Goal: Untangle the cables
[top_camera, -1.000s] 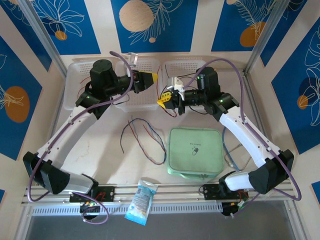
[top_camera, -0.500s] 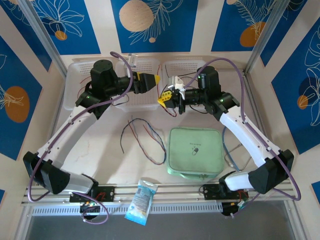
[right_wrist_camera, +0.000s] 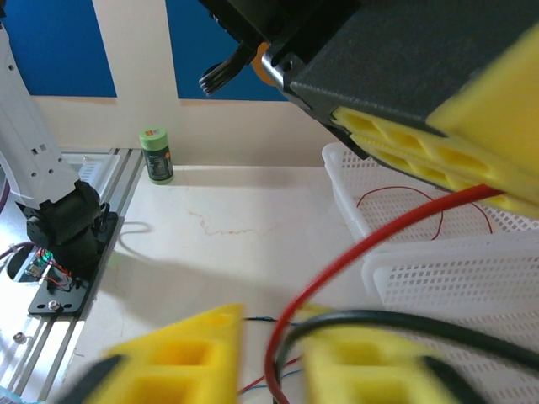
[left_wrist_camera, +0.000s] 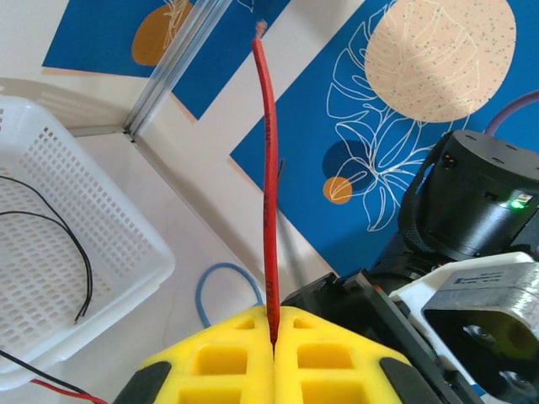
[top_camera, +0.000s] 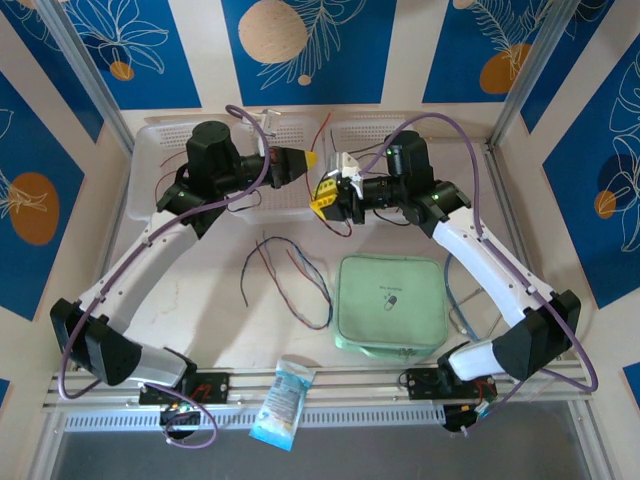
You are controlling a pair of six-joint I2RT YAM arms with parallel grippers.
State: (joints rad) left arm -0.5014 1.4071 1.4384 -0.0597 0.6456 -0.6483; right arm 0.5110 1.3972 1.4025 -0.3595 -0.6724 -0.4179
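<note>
My left gripper [top_camera: 306,159] is shut on a red cable [left_wrist_camera: 269,168], which sticks straight out from between its yellow fingers [left_wrist_camera: 227,362]. My right gripper [top_camera: 322,194] hangs just right of it over the middle basket's edge. Its yellow fingers [right_wrist_camera: 177,353] stand apart, and the red cable [right_wrist_camera: 370,244] and a black cable [right_wrist_camera: 404,320] loop through the gap. Several loose red, black and blue-grey cables [top_camera: 290,275] lie on the table in front of the baskets. More thin cables lie inside the baskets [left_wrist_camera: 67,240].
White baskets [top_camera: 160,140] line the back of the table. A green pouch [top_camera: 392,305] lies at the front right, with a light-blue cord [top_camera: 455,300] beside it. A plastic packet [top_camera: 283,400] rests on the front rail. A green bottle [right_wrist_camera: 157,154] stands by the wall.
The left gripper shut on the red cable. The right gripper has gone from shut to open. Both grippers shifted slightly.
</note>
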